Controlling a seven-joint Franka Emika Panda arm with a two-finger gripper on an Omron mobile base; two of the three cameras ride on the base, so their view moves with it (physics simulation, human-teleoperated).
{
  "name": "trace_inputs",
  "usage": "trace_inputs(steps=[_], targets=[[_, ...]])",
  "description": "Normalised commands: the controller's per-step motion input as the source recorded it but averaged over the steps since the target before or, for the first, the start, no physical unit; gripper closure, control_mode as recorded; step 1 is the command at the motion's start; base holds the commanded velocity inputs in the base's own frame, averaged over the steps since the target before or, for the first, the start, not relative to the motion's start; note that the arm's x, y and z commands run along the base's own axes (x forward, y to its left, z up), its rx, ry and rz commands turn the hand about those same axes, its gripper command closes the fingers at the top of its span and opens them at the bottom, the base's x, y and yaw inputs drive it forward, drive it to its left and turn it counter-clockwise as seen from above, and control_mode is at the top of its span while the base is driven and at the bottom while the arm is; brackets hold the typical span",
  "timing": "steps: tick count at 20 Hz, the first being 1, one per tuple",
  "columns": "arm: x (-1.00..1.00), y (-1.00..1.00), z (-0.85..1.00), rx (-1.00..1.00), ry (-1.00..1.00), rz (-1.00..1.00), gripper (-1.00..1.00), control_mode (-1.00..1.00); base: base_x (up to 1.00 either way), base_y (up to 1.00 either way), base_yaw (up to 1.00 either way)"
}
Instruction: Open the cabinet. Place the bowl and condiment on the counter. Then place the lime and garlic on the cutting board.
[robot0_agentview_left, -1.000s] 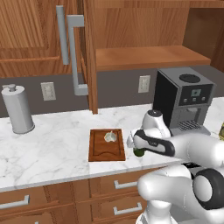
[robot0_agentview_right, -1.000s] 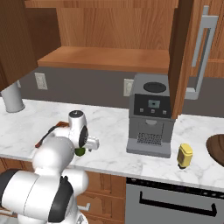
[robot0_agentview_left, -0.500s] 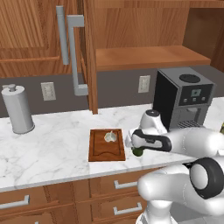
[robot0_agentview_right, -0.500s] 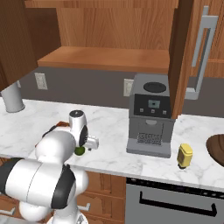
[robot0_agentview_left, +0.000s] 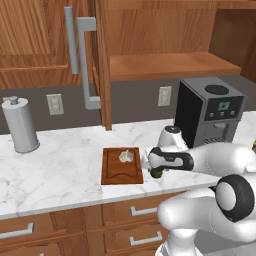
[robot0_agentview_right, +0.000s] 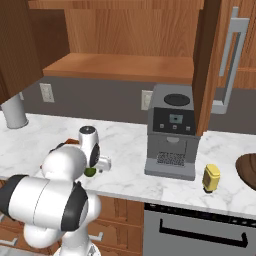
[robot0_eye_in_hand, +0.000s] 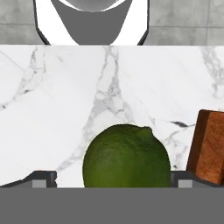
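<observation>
I'm holding the gripper (robot0_eye_in_hand: 112, 177) wide open, straddling the lime (robot0_eye_in_hand: 126, 156), gripping nothing. Lime is sitting on the counter (robot0_agentview_left: 60, 167) just beside the cutting board (robot0_agentview_left: 122, 170); garlic (robot0_agentview_left: 126, 156) is lying on the board.

My end effector (robot0_eye_in_hand: 112, 180) sits low over the white marble worktop (robot0_agentview_left: 60, 170) with a small round dark green lime (robot0_eye_in_hand: 126, 156) between its wide-spread fingers. The reddish-brown wooden cutting board (robot0_agentview_left: 122, 165) lies just beside it; its near half is bare, a whitish garlic bulb (robot0_agentview_left: 126, 156) occupies its far part.
</observation>
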Motion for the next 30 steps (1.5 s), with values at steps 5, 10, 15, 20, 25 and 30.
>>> trace_inputs(steps=[5,10,15,20,25,30], targets=[[-0.33,0.1,-0.25,0.01,0.0,0.0,-1.0,-1.0,0.0,0.0,0.0],[-0.11,0.2,-0.28,0.0,0.0,0.0,1.0,-1.0,0.0,0.0,0.0],[0.0,0.03,-0.17,0.0,0.0,0.0,1.0,-1.0,0.0,0.0,0.0],[-0.07,0.02,-0.07,0.0,-0.01,0.0,1.0,-1.0,0.0,0.0,0.0],[-0.19,0.01,0.28,0.0,-0.08,0.0,1.0,-1.0,0.0,0.0,0.0],[-0.14,0.13,0.27,0.0,-0.03,0.0,1.0,-1.0,0.0,0.0,0.0]])
